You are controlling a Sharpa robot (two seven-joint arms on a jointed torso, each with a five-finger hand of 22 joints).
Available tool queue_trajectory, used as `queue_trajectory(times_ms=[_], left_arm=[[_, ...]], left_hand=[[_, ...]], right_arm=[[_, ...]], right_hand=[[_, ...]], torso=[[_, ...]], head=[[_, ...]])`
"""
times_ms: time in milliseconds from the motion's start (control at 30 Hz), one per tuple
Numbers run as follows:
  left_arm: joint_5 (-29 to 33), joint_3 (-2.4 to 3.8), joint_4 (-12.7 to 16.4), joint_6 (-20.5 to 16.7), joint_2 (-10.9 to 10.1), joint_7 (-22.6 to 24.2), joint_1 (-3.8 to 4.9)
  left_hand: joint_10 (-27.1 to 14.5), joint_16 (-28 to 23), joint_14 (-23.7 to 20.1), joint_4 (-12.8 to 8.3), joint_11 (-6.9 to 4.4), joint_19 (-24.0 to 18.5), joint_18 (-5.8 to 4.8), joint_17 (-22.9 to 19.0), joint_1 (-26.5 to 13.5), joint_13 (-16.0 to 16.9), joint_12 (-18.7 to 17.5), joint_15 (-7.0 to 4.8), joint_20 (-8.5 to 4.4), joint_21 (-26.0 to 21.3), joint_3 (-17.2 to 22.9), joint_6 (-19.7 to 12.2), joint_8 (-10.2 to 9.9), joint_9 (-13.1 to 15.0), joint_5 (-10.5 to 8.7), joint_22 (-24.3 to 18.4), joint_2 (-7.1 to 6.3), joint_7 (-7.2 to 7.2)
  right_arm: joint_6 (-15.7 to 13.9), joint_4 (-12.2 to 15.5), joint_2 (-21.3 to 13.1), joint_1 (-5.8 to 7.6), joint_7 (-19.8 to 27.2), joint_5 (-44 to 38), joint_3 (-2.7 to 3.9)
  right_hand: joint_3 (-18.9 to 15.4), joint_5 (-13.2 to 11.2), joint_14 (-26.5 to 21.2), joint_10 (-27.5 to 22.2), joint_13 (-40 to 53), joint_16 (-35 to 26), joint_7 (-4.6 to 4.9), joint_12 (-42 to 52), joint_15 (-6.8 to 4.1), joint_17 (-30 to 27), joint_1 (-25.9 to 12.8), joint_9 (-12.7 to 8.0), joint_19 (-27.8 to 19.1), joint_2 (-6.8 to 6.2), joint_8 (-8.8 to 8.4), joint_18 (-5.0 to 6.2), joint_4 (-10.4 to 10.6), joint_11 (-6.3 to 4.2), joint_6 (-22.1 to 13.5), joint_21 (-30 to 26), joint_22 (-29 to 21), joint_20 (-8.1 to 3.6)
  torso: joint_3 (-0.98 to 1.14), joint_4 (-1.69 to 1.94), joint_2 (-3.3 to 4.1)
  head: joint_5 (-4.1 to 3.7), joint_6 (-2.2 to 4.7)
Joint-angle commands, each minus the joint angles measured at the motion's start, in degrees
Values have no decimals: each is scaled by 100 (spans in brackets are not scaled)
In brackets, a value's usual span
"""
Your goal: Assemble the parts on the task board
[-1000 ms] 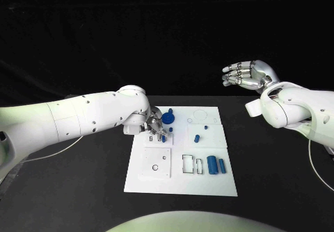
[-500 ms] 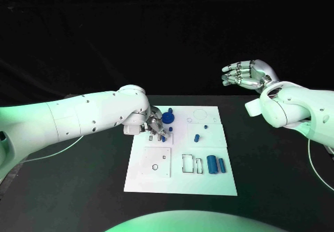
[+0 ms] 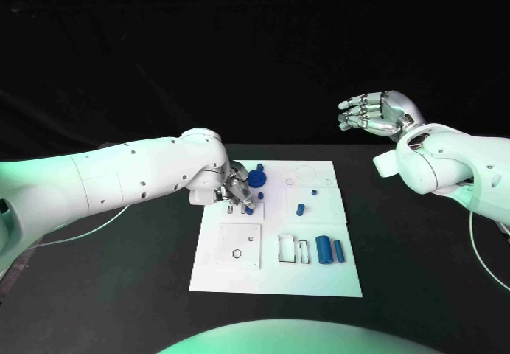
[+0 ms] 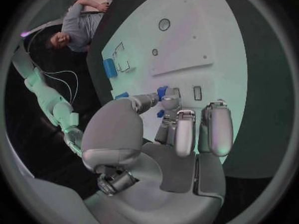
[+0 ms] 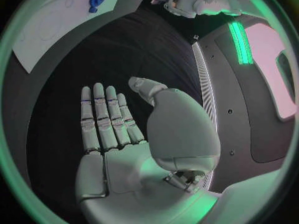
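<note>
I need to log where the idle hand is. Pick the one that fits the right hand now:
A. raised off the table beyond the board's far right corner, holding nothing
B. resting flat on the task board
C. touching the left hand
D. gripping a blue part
A: the right hand hangs above the table, clear of the task board, its palm bare and fingers apart in the right wrist view.

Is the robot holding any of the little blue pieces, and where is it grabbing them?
The left robot hand has its fingertips on a small blue part on the task board; whether it is pinched cannot be told. The right robot hand holds nothing.
</note>
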Motion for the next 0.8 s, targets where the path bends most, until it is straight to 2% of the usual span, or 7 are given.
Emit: queue_trajectory(times_ms=[33,400,433,500,633,733,800], left_arm=[[192,2,-6,-13,14,61,-2],[344,1,-26,-55,2,80,-4],[376,1,-26,-85,-2,86,-4],[466,1,-23,-195,-15,104,-4],[659,1,9,-513,-68,151,-3],[788,1,63,-796,-131,189,-3],[843,1,110,-979,-177,212,-3]], left_hand=[[27,19,588,-112,-17,46,-39,1463,62,-11,-28,-21,-11,39,138,-22,44,51,63,9,-5,-3],[34,21,589,-364,-11,45,-40,1466,-69,-18,-48,-15,-5,42,333,-33,68,151,581,21,-80,7],[35,19,588,-407,-13,44,-39,1464,-67,-15,-47,-19,-8,41,348,-30,75,165,704,22,-95,4],[67,51,602,-612,-33,51,-41,1501,21,31,-12,-45,-20,50,439,21,144,234,1364,39,-169,-5],[205,3,582,-838,-68,67,-48,1445,78,97,53,-71,-23,75,497,115,293,399,2039,79,-189,-42],[316,-16,575,-900,-94,78,-52,1423,46,163,117,-94,-39,91,520,176,351,476,2440,105,-242,-69],[329,-2,581,-914,-103,88,-57,1439,37,160,113,-101,-42,105,524,193,361,494,2521,130,-257,-77]], right_arm=[[64,-2,5,-5,42,-74,0],[72,19,-2,-10,42,-79,-2],[71,22,-4,-11,43,-79,-2],[68,27,-7,-11,44,-79,-2],[60,35,-18,-12,48,-79,-2],[55,32,-25,-12,50,-79,-3],[53,29,-28,-13,51,-79,-3]], right_hand=[[-40,25,-7,-19,-5,-25,376,27,27,-7,-39,-9,-51,1,-34,58,8,3,-43,-26,-6,8],[-46,28,-5,-18,-15,-29,377,32,28,-9,-43,-11,-62,1,-32,59,8,4,-41,-41,-18,11],[-46,28,-5,-18,-15,-29,377,32,28,-9,-43,-11,-62,1,-32,59,8,4,-41,-41,-18,11],[-50,28,-4,-19,-20,-31,377,35,29,-10,-48,-13,-67,1,-31,59,10,4,-41,-49,-25,12],[-58,26,-4,-20,-29,-34,378,39,30,-11,-56,-15,-72,-1,-30,60,14,6,-41,-59,-34,14],[-68,24,-3,-22,-38,-38,380,43,32,-13,-66,-18,-76,-3,-29,61,18,7,-42,-69,-43,17],[-68,24,-3,-22,-38,-38,380,43,32,-13,-66,-18,-76,-3,-29,61,18,7,-42,-69,-43,17]], torso=[[-2,-3,-3],[3,1,-2],[3,1,-2],[4,3,-5],[3,7,-10],[3,9,-10],[2,8,-11]], head=[[3,-8],[6,-18],[6,-18],[10,-15],[12,-16],[17,-16],[18,-16]])
